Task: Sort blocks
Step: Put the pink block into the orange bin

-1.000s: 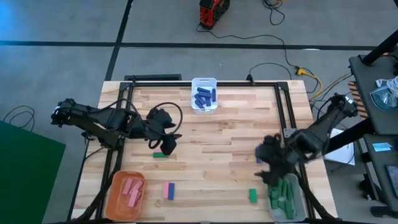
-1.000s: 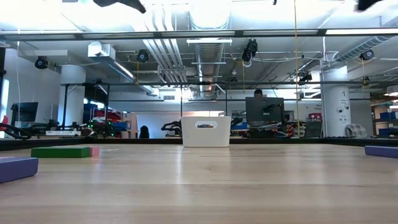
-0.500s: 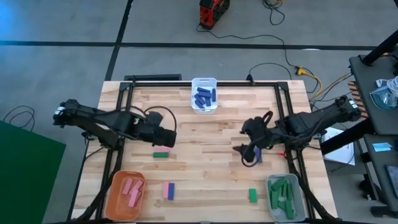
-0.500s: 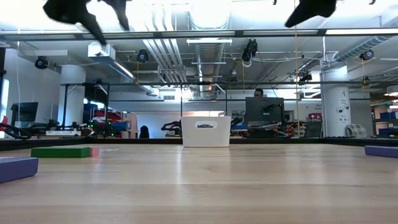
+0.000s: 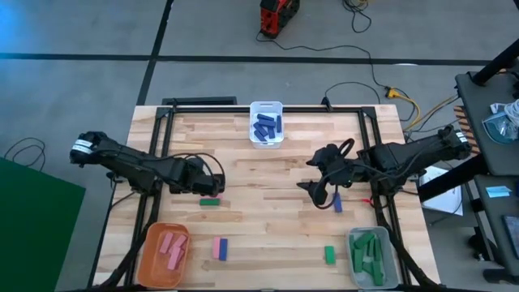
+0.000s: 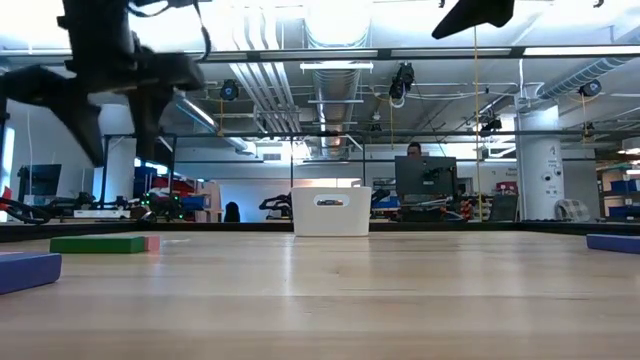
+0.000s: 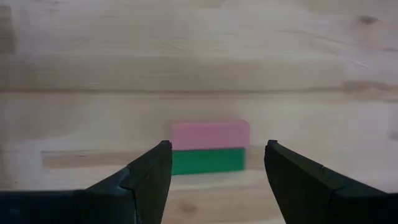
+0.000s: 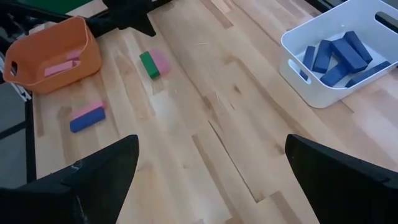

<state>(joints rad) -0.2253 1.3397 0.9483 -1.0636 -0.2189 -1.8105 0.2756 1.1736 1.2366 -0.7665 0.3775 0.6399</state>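
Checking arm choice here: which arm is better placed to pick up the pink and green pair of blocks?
Left. The left gripper hovers open right by the pink block and green block, which lie touching. The right gripper is across the table.

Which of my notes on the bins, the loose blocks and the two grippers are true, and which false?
1. The white bin holds dark blue blocks. True.
2. The left gripper grips a green block. False: its fingers are apart and empty, above the pink-and-green pair.
3. The orange bin holds pink blocks. True.
4. The right gripper carries a blue block. False: it is open and empty.
5. No green block lies outside the grey bin. False: one green block lies beside it.
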